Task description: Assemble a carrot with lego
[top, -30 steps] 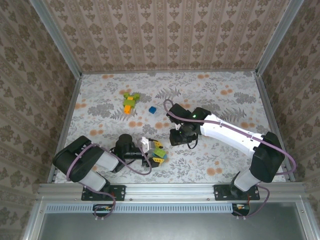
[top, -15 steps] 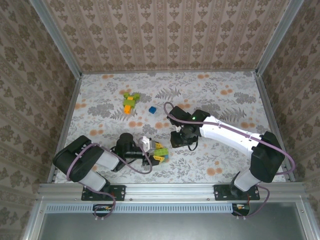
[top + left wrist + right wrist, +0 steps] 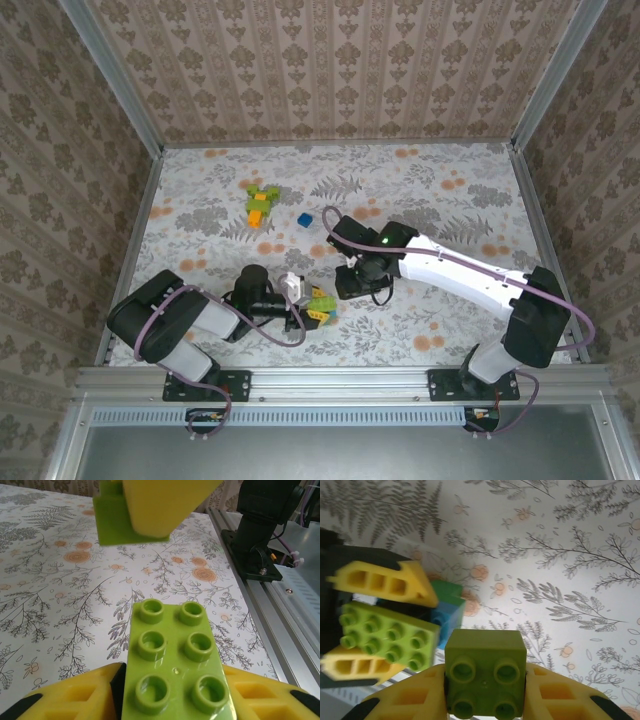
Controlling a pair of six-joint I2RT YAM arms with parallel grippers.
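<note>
Lego brick [image 3: 175, 665], light green, sits between the left gripper's closing fingers; the right gripper [image 3: 485, 695] clamps an olive-green brick [image 3: 485, 672] just beside it. Little looks joined (orange-green cluster [image 3: 259, 205], blue brick [image 3: 303, 220] lie beyond both).

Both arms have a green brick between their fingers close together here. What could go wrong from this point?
1. The small green brick in the right gripper is not lined up with the light green brick in the left gripper. Pressing now could twist either brick out of its gripper.
2. The two grippers' yellow fingers are close together and might collide.
</note>
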